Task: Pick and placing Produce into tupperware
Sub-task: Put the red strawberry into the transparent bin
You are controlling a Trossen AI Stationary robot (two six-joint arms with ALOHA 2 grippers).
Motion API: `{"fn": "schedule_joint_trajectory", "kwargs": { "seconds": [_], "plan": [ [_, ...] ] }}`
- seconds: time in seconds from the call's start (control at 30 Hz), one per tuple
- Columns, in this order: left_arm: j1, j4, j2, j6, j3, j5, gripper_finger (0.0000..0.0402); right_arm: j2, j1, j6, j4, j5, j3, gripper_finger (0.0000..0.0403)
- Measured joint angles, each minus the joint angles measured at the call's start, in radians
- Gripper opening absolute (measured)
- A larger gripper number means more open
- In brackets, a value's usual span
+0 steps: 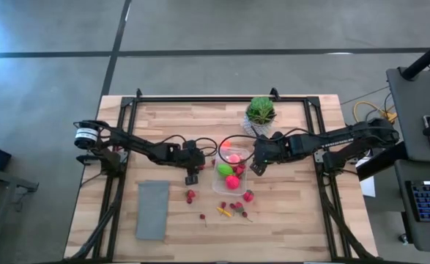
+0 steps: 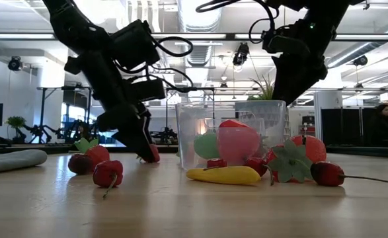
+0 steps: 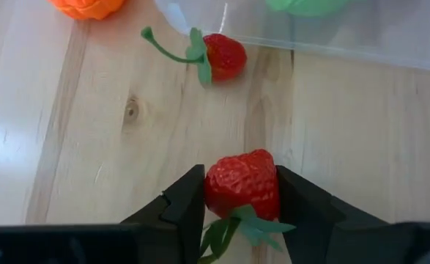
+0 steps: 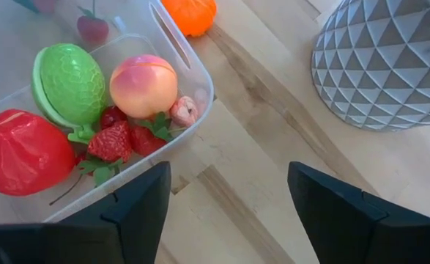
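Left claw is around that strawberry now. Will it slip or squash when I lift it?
The strawberry sits squarely between the left claw's fingers, so the hold looks centred. Its dimpled, matte skin should give some grip, though its tapered, rounded body could let it twist. It looks like a moulded toy that keeps its shape, so crushing seems unlikely, and it is probably light.

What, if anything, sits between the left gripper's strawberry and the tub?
Nothing blocks it. The left gripper is closed on a strawberry; only a stemmed berry lies on the wood near the tub wall, easily cleared by lifting.
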Motion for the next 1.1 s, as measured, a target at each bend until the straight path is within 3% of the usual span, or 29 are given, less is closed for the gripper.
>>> {"fn": "schedule_joint_trajectory", "kwargs": {
  "seconds": [0.13,0.33,0.6,0.93,1.1],
  "plan": [
    [-0.003,-0.015,-0.013,-0.001,0.004,0.002,0.0116,0.0,0.0,0.0,0.0,0.0,0.0,0.0262],
    [-0.003,-0.065,-0.074,-0.001,0.062,0.001,0.0148,0.0,0.0,0.0,-0.001,-0.001,0.0,0.0266],
    [-0.003,-0.069,-0.15,0.001,0.147,-0.028,0.0155,0.0,0.001,-0.005,-0.011,-0.015,0.0,0.0265],
    [-0.011,-0.072,-0.082,0.002,0.257,-0.062,0.0157,-0.063,0.03,0.021,-0.128,-0.027,0.0,0.0265],
    [-0.009,-0.232,-0.08,-0.089,0.256,-0.095,0.0157,-0.16,0.089,0.07,-0.198,-0.026,0.0,0.0271]
  ]
}}
